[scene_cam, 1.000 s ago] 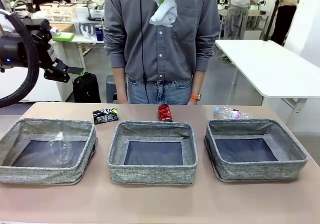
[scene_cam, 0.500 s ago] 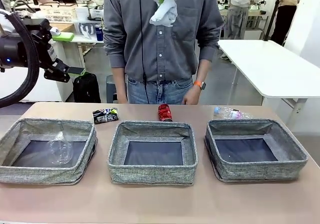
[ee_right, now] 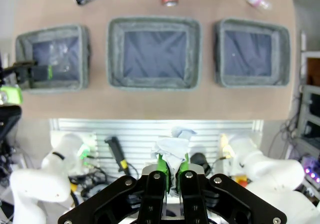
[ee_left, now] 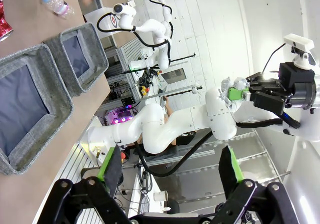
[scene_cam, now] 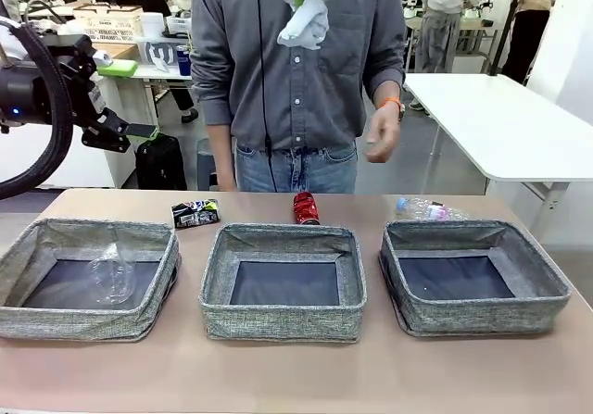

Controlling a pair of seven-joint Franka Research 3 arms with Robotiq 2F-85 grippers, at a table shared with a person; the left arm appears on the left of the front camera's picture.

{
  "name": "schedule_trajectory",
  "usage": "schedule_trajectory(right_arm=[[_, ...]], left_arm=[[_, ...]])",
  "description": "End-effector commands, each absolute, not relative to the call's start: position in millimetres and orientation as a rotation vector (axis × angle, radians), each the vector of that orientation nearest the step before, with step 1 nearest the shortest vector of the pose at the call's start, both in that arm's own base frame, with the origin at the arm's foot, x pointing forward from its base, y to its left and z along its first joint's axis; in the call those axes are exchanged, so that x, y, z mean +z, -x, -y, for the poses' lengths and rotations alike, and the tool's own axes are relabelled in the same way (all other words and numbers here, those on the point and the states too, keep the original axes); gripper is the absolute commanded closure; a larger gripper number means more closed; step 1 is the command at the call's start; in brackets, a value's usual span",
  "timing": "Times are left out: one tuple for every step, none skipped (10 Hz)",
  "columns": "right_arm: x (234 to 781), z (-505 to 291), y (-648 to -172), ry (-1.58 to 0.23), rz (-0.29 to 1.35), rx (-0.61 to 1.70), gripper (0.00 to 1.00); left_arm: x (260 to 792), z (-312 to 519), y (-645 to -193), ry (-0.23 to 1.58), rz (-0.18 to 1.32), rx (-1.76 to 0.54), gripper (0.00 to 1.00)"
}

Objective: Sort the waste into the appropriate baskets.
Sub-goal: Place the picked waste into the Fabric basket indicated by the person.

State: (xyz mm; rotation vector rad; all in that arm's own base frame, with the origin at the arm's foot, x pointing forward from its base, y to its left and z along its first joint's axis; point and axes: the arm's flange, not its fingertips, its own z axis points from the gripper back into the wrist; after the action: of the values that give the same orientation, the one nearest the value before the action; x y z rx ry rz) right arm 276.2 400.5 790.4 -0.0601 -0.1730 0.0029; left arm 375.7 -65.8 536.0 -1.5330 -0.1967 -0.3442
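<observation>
Right gripper (ee_right: 172, 166), jaws clamped tight, holds the crumpled white paper ball (ee_right: 172, 146) high up, well apart from the three baskets (ee_right: 155, 21) on the table below. Left gripper (ee_left: 172, 164) hangs wide open, empty.

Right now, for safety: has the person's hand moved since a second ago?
Yes. The hand rose from the table edge near the red can to well above it.

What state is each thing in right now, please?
left gripper, open, raised
right gripper, shut on paper ball
paper ball, crumpled, held aloft
left basket, upright, holds cup
cup, lying in that basket
middle basket, upright
right basket, upright
red can, crushed, on table
black can, crushed, on table
bottle, lying on table
</observation>
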Motion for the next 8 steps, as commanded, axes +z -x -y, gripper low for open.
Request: schedule_trajectory(right_arm=[[790.3, -400.5, -275.3, 0.057, 0.166, 0.007, 0.93], [790.3, -400.5, -275.3, 0.057, 0.166, 0.007, 0.93], [790.3, -400.5, -275.3, 0.057, 0.166, 0.007, 0.93], [790.3, -400.5, -275.3, 0.057, 0.166, 0.007, 0.93], [790.3, -400.5, -275.3, 0.057, 0.166, 0.007, 0.93], [790.3, -400.5, -275.3, 0.057, 0.166, 0.007, 0.93], [790.3, -400.5, -275.3, 0.057, 0.166, 0.007, 0.93], [790.3, -400.5, -275.3, 0.057, 0.166, 0.007, 0.93]], left_arm=[[540.5, 68.4, -373.8, 1.551, 0.196, -0.331, 0.01], [540.5, 68.4, -373.8, 1.551, 0.196, -0.331, 0.01], [540.5, 68.4, -373.8, 1.551, 0.196, -0.331, 0.01], [540.5, 68.4, -373.8, 1.551, 0.196, -0.331, 0.01], [540.5, 68.4, -373.8, 1.551, 0.196, -0.331, 0.01], [540.5, 68.4, -373.8, 1.551, 0.196, -0.331, 0.01], [540.5, 68.4, -373.8, 1.551, 0.196, -0.331, 0.01], [540.5, 68.4, -373.8, 1.551, 0.196, -0.331, 0.01]])
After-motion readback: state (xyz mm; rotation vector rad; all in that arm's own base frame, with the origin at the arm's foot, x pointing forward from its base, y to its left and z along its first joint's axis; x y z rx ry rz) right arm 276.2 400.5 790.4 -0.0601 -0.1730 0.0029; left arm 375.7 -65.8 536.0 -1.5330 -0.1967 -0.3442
